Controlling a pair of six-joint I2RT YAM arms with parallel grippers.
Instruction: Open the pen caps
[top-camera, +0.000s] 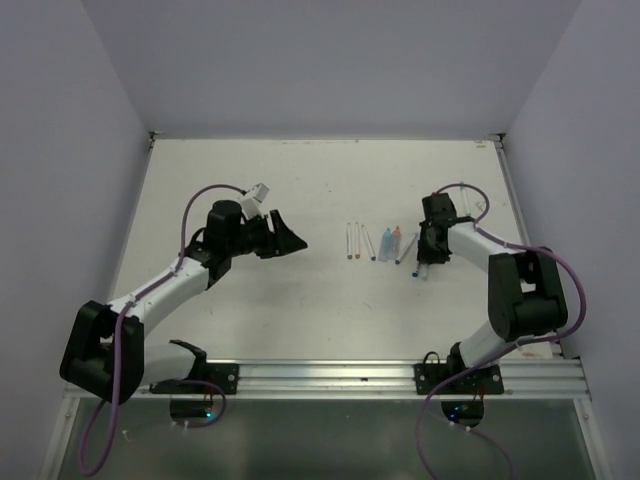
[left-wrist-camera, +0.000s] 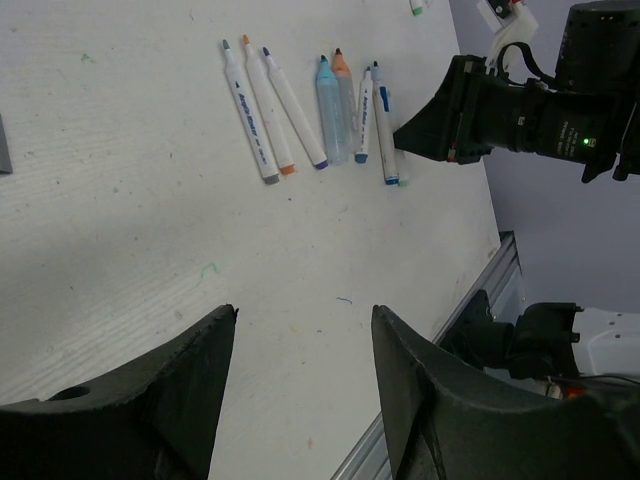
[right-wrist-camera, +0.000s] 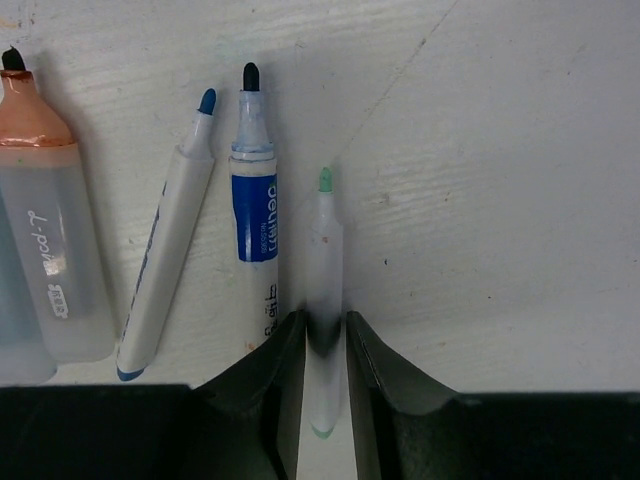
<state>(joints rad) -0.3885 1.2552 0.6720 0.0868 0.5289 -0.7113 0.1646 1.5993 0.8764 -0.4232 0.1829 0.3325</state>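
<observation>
Hovering at left centre of the top view, the left tool (top-camera: 285, 238) gapes wide, with nothing between its fingers (left-wrist-camera: 160, 400). A row of pens (top-camera: 378, 243) lies on the white bench (top-camera: 250, 310) just right of centre, tips bare. At the row's right end, the right tool (right-wrist-camera: 323, 350) is pinched narrowly onto the green-tipped pen (right-wrist-camera: 325, 240). That pen lies just beside a blue-labelled marker (right-wrist-camera: 255, 215).
</observation>
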